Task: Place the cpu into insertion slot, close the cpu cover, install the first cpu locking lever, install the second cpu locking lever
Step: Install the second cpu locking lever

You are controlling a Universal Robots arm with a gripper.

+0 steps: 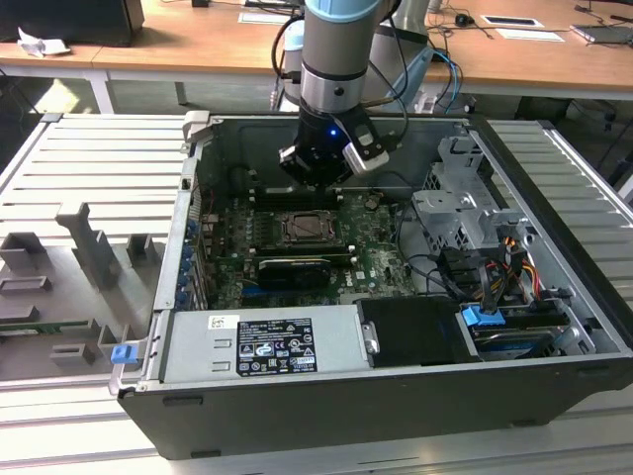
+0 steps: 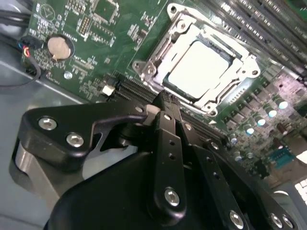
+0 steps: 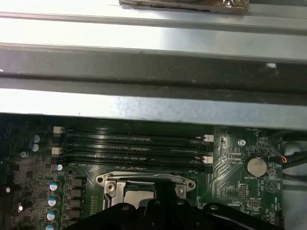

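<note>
Inside the open computer case, my end effector is hovering closed and empty just beside the cpu, which is sitting under its cpu cover.

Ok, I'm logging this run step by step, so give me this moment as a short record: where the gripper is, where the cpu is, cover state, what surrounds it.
gripper: fingers together, holding nothing, tips over the far edge of the socket
cpu: seated flat in the socket, metal top facing up
cpu cover: silvery frame lying down around the cpu
locking levers: cannot tell whether latched
arm: reaching down into the open computer case
nearby: memory slots, coin cell battery on the motherboard
</note>
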